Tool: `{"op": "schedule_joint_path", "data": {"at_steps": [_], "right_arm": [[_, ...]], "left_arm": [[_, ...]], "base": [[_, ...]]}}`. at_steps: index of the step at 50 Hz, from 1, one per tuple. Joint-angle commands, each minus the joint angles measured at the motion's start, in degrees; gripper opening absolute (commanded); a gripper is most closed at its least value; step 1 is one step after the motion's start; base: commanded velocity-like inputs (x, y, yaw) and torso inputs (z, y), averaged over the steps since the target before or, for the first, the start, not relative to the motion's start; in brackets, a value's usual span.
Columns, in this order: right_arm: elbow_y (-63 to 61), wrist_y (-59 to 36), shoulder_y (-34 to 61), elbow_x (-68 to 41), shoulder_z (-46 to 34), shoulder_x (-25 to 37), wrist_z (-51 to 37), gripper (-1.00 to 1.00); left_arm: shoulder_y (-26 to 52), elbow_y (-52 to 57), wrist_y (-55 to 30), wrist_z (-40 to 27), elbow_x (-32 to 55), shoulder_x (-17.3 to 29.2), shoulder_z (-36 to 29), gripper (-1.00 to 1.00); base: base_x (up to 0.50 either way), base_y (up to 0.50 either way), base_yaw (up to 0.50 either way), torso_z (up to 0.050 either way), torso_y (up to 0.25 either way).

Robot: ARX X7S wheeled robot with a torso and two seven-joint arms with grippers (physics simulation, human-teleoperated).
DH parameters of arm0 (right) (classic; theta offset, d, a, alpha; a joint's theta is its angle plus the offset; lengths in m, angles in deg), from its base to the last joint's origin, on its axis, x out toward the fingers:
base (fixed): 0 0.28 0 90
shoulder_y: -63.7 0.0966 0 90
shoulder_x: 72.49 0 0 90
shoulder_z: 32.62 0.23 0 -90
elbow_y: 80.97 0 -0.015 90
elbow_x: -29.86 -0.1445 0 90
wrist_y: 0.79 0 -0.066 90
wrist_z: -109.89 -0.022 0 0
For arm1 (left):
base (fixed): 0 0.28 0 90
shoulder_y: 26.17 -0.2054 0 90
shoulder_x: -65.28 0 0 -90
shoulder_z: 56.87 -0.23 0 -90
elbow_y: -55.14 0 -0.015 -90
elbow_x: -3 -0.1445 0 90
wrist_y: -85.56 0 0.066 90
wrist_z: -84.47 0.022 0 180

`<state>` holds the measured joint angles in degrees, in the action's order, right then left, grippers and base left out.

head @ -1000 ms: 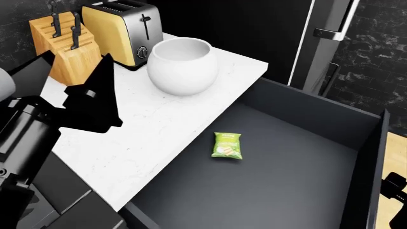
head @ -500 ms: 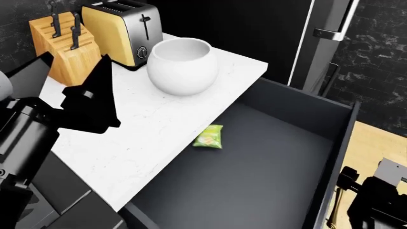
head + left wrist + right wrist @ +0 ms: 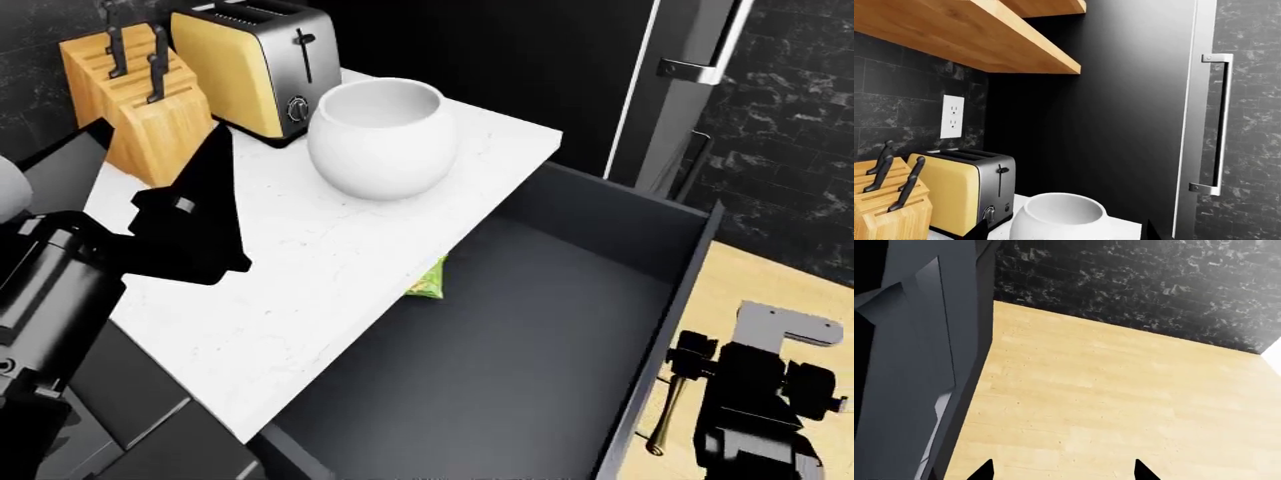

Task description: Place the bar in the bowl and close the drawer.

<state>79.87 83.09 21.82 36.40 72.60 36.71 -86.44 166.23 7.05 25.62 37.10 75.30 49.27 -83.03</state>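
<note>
Right fingers point(image 3: 681, 365) possibly touching drawer point(image 3: 641, 340) handle, bar point(image 3: 429, 281) half-hidden

A pale wooden plank floor point(image 3: 1107, 405) fills most of the right wrist view. Beyond it rises a wall of black marbled tiles point(image 3: 1141, 290). Along one side stands a tall dark grey panel point(image 3: 914, 365), its edge meeting the floor. Two small black fingertips point(image 3: 982, 471) of the right tool point(image 3: 1061, 474) poke into view, set well apart, with only floor between them.
</note>
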Motion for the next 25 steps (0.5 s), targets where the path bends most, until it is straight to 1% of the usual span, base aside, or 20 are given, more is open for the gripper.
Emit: {"op": "schedule_joint_path", "data": {"at_steps": [1, 25], "right_arm": [[4.1, -1.2, 0.7, -6.8, -6.1, -10.0, 2.2, 1.00], [4.1, -1.8, 2.6, -6.1, -12.0, -16.7, 5.1, 1.00]], "left_arm": [[-1.0, -0.5, 0.7, 0.4, -0.4, 0.4, 0.0, 1.00], [-1.2, -0.3, 0.3, 0.8, -0.1, 0.9, 0.8, 1.00]], "base": [[0.00, 0.02, 0.01, 0.000, 0.000], [0.00, 0.02, 0.01, 0.004, 0.000]]}}
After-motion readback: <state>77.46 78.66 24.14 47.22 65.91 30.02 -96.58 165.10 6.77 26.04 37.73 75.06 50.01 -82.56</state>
